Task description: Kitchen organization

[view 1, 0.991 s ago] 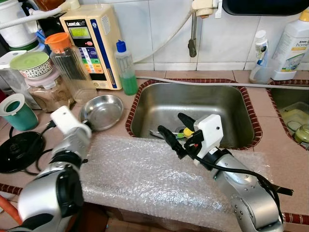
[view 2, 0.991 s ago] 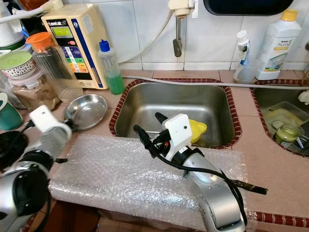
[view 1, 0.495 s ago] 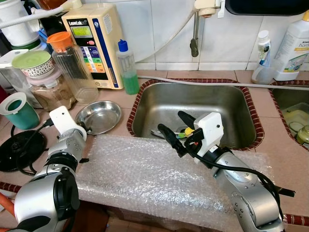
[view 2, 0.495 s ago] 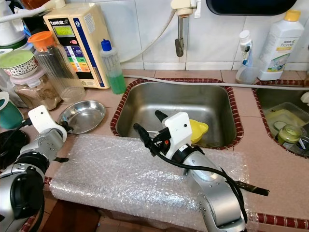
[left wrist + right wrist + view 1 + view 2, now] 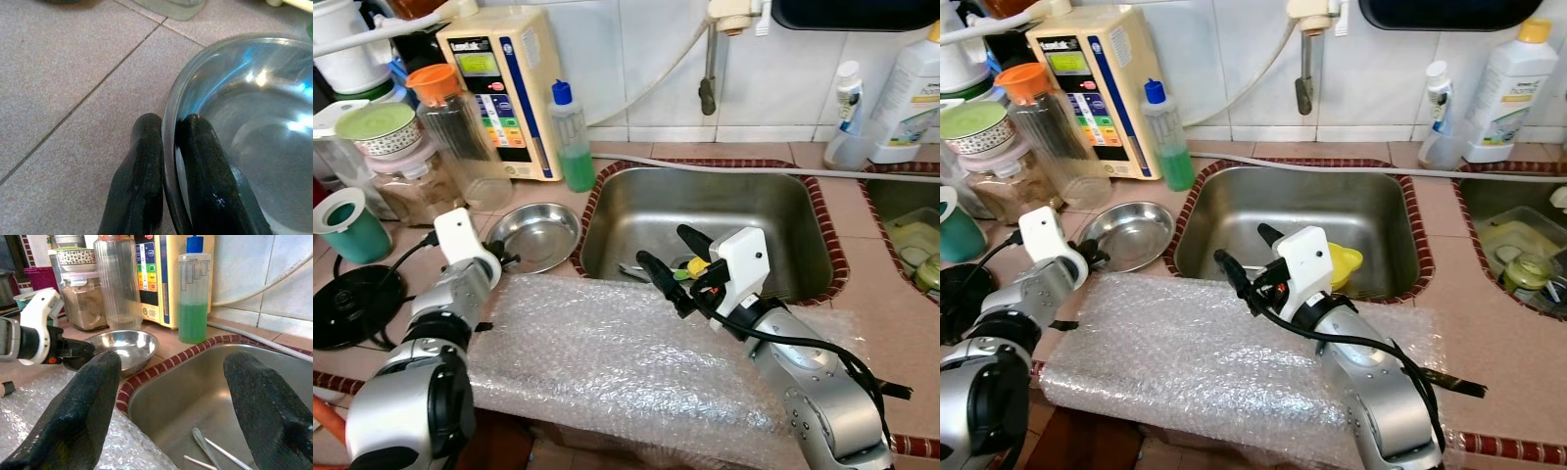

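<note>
Pink tiled counter (image 5: 891, 313) — steel bowl (image 5: 540, 235), bubble wrap (image 5: 607, 362), black lid (image 5: 352, 305).

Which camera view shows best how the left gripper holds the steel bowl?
The left wrist view: the fingers pinch the steel bowl rim, one either side. Eye views show the left gripper at its edge; right wrist view shows it from afar.

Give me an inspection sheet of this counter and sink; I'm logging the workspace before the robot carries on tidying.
Surface: tiled counter, front edge under bubble wrap.
Job's things: steel bowl beside the sink; utensils and a yellow item in the basin.
Clutter: green soap bottle, water unit, clear pitcher, jars, teal cup.
Grippers: left end effector pinches the bowl's rim; right end effector open above the sink's front edge.
Cables: black cable along the right arm.
Surroundings: white tiled wall, tap, detergent bottle.
</note>
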Robot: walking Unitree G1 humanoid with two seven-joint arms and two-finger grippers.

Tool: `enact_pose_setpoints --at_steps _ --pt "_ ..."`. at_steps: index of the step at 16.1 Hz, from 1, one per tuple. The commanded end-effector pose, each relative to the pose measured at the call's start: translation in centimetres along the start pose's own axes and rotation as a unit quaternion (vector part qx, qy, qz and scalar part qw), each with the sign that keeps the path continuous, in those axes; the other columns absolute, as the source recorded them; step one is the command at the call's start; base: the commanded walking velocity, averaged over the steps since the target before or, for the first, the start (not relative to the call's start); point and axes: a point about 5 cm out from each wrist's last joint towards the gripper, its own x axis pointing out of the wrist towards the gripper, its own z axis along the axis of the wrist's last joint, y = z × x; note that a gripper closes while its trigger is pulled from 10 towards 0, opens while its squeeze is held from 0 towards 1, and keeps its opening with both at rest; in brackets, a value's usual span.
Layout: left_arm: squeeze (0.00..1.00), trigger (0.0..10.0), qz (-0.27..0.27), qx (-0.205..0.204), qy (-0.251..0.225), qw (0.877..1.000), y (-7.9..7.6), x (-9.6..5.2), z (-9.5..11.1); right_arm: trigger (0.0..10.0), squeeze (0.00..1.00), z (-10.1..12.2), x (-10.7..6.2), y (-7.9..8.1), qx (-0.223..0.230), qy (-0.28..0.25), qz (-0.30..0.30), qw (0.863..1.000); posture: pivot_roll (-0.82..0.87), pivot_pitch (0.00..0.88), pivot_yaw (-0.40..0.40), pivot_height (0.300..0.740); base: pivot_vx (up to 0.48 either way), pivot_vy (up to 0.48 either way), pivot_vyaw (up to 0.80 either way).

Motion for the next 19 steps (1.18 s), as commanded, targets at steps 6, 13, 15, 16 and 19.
enact_pose_setpoints --at_steps 6,13,15,16,19 --pt "0.0 0.0 0.026 0.039 -0.015 0.999 2.3 -0.4 -0.9 10.0 0.0 0.3 0.3 -0.2 -0.006 -0.001 0.008 1.0 -0.06 0.0 0.139 0.74 0.0 0.0 0.0" --pt "0.0 0.0 -0.173 -0.004 -0.236 0.956 -6.2 -3.0 2.8 10.0 0.0 0.1 1.9 -2.6 0.034 -0.003 -0.083 0.996 -0.05 0.0 0.111 0.74 0.0 0.0 0.0" --pt "0.0 0.0 -0.234 -0.005 -0.26 0.937 -8.9 -4.4 2.3 10.0 0.0 -0.4 2.6 -3.8 0.117 -0.014 -0.133 0.984 -0.04 0.0 0.105 0.74 0.0 0.0 0.0" --pt "0.0 0.0 -0.234 -0.005 -0.26 0.937 -8.9 -4.4 2.3 10.0 0.0 -0.4 2.6 -3.8 0.117 -0.014 -0.133 0.984 -0.04 0.0 0.105 0.74 0.0 0.0 0.0" --pt "0.0 0.0 -0.286 -0.019 -0.279 0.916 -11.1 -5.7 2.2 10.0 0.0 -0.6 2.5 -5.0 0.147 -0.02 -0.171 0.974 -0.04 0.0 0.104 0.74 0.0 0.0 0.0"
